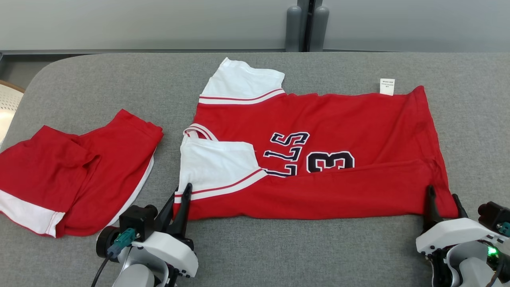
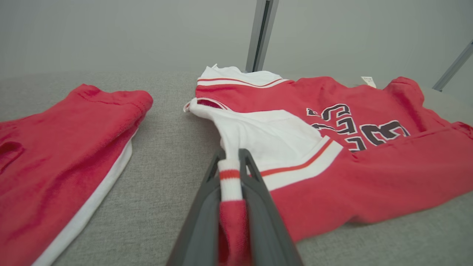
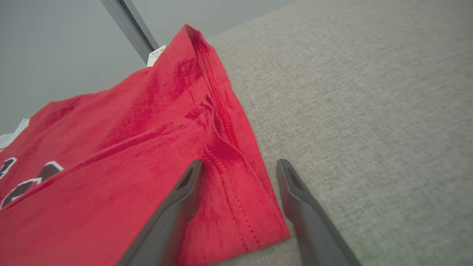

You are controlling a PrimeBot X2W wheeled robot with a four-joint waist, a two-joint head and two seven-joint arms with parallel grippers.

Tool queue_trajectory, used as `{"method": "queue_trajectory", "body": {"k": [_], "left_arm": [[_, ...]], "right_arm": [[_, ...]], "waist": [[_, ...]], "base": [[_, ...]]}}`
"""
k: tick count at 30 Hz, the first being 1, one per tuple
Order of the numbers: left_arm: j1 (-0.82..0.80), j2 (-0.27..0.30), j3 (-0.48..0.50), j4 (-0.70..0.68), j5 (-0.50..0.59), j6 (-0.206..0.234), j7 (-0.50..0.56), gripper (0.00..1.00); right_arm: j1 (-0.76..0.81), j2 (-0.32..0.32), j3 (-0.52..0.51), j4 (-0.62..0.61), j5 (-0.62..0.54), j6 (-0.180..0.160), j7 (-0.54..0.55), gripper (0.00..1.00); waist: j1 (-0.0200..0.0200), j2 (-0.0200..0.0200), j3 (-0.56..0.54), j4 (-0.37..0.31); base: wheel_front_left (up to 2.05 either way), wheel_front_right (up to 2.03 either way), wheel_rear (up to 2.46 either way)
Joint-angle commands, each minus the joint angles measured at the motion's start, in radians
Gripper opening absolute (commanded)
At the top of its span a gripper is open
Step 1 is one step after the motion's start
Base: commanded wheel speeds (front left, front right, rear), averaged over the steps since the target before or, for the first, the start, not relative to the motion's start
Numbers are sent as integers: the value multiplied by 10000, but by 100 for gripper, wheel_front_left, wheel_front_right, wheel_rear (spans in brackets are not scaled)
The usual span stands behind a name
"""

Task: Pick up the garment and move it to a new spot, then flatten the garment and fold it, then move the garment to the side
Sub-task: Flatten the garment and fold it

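Along the near edge of the jersey (image 1: pixel 318 119), the left gripper (image 1: pixel 181 191) pinched the sleeve cuff (image 2: pixel 230 181); the right gripper (image 1: pixel 442 192), spread, straddled the hem corner (image 3: pixel 240 207), likely for a two-handed fold.

The jersey (image 1: pixel 338 115) shows dark letters "LLS" and a "3", sideways, partly under a fold. Print on its white tag (image 1: pixel 387 86) is too small to read.

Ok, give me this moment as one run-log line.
left gripper: shut on jersey sleeve cuff | right gripper: open, straddling hem corner | jersey: flat on table, near side folded over | second red garment: left side
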Motion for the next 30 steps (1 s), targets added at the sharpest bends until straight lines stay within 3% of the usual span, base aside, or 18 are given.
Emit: {"method": "queue_trajectory", "body": {"k": [1,13,22,30], "left_arm": [[64,53,2,26,62,-34,1,0],[579,263,-236,521,34,-71,0,0],[1479,691,-250,-114,-352,-63,13,0],[1972,727,-561,-864,-644,-67,755,0]], "right_arm": [[7,62,124,233,46,0,55,0],[616,-416,639,123,691,-2,-345,0],[1961,-766,765,-1237,1449,-11,578,0],[2806,-693,462,-2525,1388,-11,1503,0]], "waist": [[-1,0,-11,15],[-1,0,-788,-217],[-1,0,-1090,-534],[-1,0,-1269,-578]], "base": [[0,0,0],[0,0,0],[0,0,0],[0,0,0]]}}
